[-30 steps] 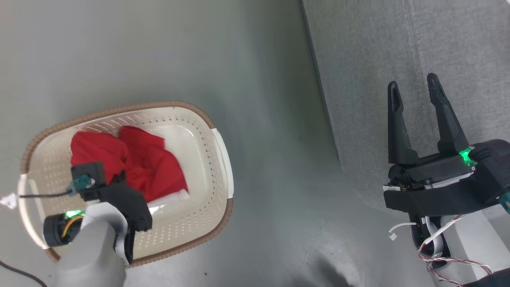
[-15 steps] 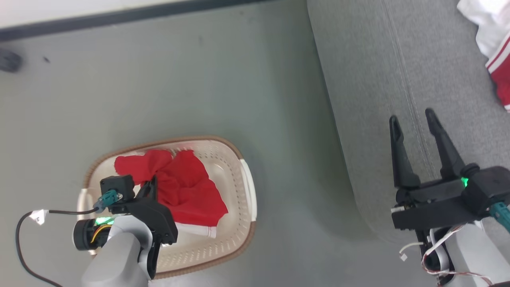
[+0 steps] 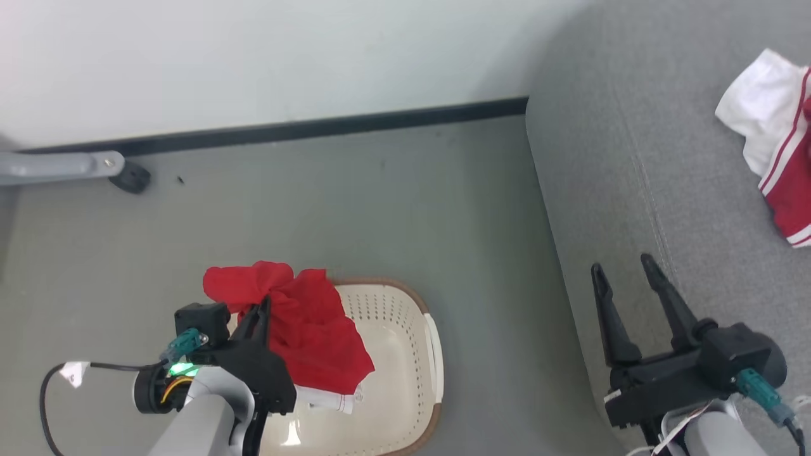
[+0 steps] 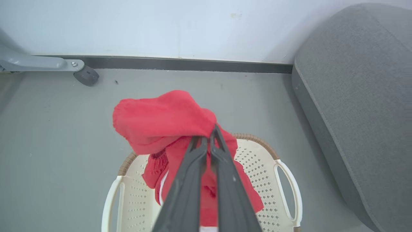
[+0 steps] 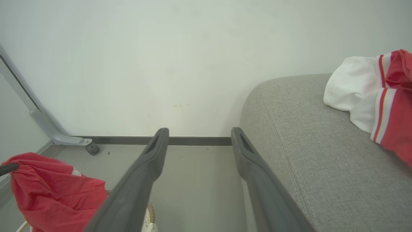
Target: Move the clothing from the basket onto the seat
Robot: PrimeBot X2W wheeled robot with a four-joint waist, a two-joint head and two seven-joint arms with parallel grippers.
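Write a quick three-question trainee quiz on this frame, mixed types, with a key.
1. Multiple choice: what is the left gripper, above the basket, clamped on? A) a handle B) a red garment C) nothing
2. True or false: the right gripper is shut on a white towel.
3. Fill in: a red and white garment already lies on the ___.

Key: 1 B. 2 False: its jaws stand open and empty. 3 sofa.
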